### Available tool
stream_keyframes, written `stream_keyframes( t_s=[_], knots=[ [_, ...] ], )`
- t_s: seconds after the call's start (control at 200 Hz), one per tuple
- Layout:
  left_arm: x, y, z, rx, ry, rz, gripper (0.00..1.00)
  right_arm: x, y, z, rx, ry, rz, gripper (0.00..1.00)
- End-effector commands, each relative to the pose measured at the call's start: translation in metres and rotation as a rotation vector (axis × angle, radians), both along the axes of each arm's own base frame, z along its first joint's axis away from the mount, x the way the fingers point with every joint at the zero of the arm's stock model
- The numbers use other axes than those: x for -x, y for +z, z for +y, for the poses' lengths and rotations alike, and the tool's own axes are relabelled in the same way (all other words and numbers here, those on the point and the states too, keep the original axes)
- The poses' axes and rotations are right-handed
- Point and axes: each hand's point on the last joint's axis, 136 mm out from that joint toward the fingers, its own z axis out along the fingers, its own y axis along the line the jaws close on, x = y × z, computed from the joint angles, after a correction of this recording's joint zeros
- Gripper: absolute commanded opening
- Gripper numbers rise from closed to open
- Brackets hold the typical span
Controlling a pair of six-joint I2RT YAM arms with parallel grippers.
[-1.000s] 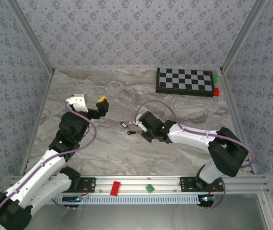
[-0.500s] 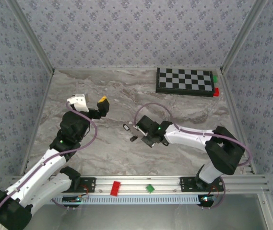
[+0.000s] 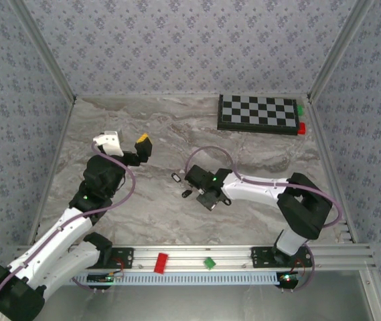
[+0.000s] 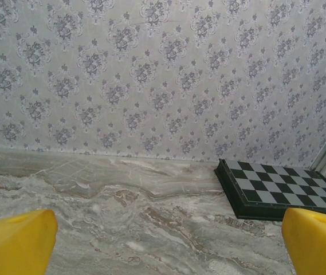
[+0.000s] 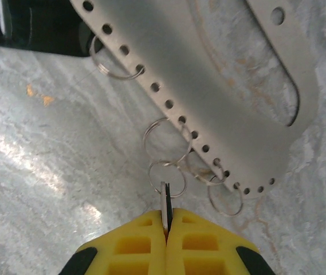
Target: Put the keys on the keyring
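Right gripper [image 5: 165, 229]: my yellow fingers are pressed together on a thin key [image 5: 165, 205], whose edge meets a small split ring [image 5: 167, 179] on the keyring plate [image 5: 208, 86], which lies on the marble. Another black key head [image 5: 34, 26] rests by a farther ring. Threading looks unfinished. Left gripper [image 4: 165, 243] hangs spread and empty.

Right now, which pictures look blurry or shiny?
Right wrist view: white glare patches on the marble table, the black object at top left blurred, the small rings sharp above the right gripper shut on a thin metal piece. Left wrist view: the yellow fingertips of the left gripper are soft, the checkered board crisp. Top view: even light, faint shadows.
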Motion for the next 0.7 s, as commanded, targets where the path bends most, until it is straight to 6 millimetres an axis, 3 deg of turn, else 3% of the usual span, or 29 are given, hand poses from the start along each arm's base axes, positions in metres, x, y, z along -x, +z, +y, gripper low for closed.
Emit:
stream_keyframes(
  t_s=[0.0,0.315,0.48,0.695],
  knots=[
    [0.001,0.011,0.001,0.037,-0.008,-0.036,1.00,0.010,-0.004,-0.001,0.025,-0.022,0.037,0.04],
    [0.002,0.011,0.000,0.041,-0.012,-0.037,1.00,0.023,-0.008,-0.003,0.043,-0.016,0.051,0.08],
    [0.002,0.011,0.000,0.043,-0.012,-0.036,1.00,0.028,-0.005,-0.001,0.039,-0.005,0.056,0.28],
    [0.001,0.010,0.000,0.043,-0.011,-0.033,1.00,0.034,0.017,0.001,-0.033,-0.005,0.051,0.37]
  ],
)
